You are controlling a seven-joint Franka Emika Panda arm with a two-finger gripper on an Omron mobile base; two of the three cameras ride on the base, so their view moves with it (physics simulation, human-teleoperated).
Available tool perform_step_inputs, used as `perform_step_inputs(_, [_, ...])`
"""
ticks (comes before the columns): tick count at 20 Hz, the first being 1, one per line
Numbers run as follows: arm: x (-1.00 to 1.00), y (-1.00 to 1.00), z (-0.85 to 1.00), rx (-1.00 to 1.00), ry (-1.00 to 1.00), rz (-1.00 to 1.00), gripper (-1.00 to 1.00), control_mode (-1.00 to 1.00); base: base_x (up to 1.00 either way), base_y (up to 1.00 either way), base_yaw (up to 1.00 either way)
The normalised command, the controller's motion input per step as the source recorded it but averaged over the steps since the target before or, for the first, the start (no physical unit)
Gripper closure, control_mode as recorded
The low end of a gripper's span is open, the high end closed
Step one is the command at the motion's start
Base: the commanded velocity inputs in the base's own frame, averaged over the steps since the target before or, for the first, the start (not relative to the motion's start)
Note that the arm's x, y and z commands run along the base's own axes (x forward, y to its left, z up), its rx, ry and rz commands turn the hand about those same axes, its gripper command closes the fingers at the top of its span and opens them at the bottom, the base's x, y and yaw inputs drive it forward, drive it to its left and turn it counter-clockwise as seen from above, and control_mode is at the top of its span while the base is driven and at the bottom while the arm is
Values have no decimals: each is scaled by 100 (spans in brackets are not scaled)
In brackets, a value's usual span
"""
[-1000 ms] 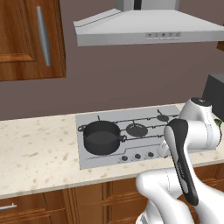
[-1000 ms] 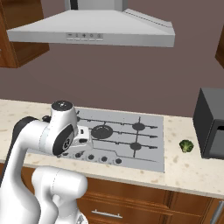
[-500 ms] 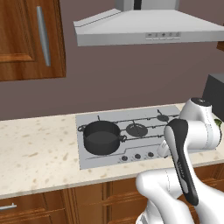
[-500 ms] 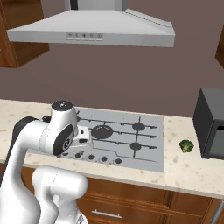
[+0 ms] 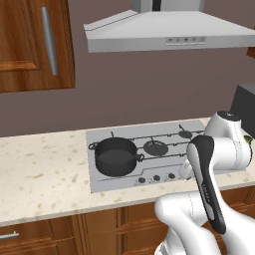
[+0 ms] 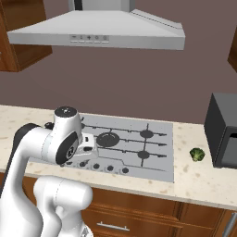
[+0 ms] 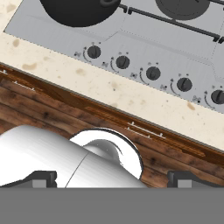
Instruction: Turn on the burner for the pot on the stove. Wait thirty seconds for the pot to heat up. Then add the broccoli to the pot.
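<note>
The dark pot (image 5: 115, 157) stands on the left front burner of the silver stove (image 5: 169, 137); its edge shows at the top of the hand view (image 7: 78, 8). Several dark knobs (image 7: 122, 61) line the stove's front edge (image 7: 144, 39). The broccoli (image 6: 197, 154) lies on the counter to the right of the stove, and a sliver of it (image 5: 247, 141) peeks out behind my arm. My gripper (image 7: 113, 179) hangs open above the counter's front edge, short of the knobs, with nothing between its fingertips (image 7: 41, 178).
A grey range hood (image 5: 169, 35) hangs over the stove. A dark box appliance (image 6: 224, 129) stands at the counter's right end, just past the broccoli. Speckled beige counter (image 5: 45, 174) spreads left of the stove. Wooden drawer fronts (image 7: 65, 113) run below the edge.
</note>
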Motion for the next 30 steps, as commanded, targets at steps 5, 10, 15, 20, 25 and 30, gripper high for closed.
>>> perform_step_inputs(5, [0, 0, 0, 0, 0, 0, -100, -100, 0, 0, 0])
perform_step_inputs(10, [0, 0, 0, 0, 0, 0, -100, -100, 0, 0, 0])
perform_step_inputs(15, [0, 0, 0, 0, 0, 0, -100, -100, 0, 0, 0])
perform_step_inputs(20, [0, 0, 0, 0, 0, 0, -100, -100, 0, 0, 0])
perform_step_inputs(25, [0, 0, 0, 0, 0, 0, -100, -100, 0, 0, 0])
perform_step_inputs(30, [0, 0, 0, 0, 0, 0, -100, -100, 0, 0, 0])
